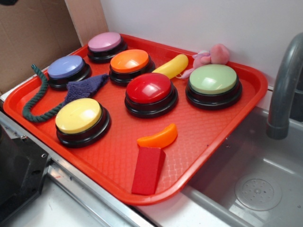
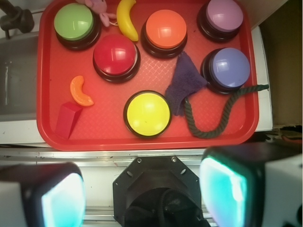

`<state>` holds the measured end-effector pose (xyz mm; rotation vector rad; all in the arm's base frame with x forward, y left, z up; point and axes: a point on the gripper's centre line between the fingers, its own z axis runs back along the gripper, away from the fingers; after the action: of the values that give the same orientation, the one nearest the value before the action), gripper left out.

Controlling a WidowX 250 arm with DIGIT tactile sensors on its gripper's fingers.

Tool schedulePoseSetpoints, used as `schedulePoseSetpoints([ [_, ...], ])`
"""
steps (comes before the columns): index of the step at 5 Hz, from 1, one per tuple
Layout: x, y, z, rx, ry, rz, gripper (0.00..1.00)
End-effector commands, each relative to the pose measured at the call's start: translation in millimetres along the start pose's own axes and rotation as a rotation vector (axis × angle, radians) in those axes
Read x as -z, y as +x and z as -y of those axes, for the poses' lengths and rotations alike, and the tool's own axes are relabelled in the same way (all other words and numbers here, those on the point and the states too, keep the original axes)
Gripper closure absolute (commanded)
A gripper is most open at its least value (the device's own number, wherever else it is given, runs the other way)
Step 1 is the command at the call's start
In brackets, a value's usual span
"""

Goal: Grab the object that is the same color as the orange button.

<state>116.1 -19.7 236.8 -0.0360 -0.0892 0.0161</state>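
1. i see the orange crescent (image 2: pixel 81 91) at the tray's (image 2: pixel 47 127) left, touching the red block (image 2: pixel 68 119).
2. orange button (image 2: pixel 165 29) mid-back.
3. my end effector (image 2: pixel 142 194) is spread, high above, empty; the grab is all left.

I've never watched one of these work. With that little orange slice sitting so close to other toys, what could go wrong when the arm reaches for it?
The orange crescent lies right against the red block, so the gripper, open and well back from the tray, might catch the block too or shove it. The crescent is small and glossy, so it may slip out. The yellow banana has a similar curve, and could be mistaken for it.
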Motion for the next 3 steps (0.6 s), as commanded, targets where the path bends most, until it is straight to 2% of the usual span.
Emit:
schedulePoseSetpoints([
  [1,0,0,0,0.0,0.0,0.0,0.0],
  [3,30,23,18,0.034,-0.123,0.083,0.0],
])
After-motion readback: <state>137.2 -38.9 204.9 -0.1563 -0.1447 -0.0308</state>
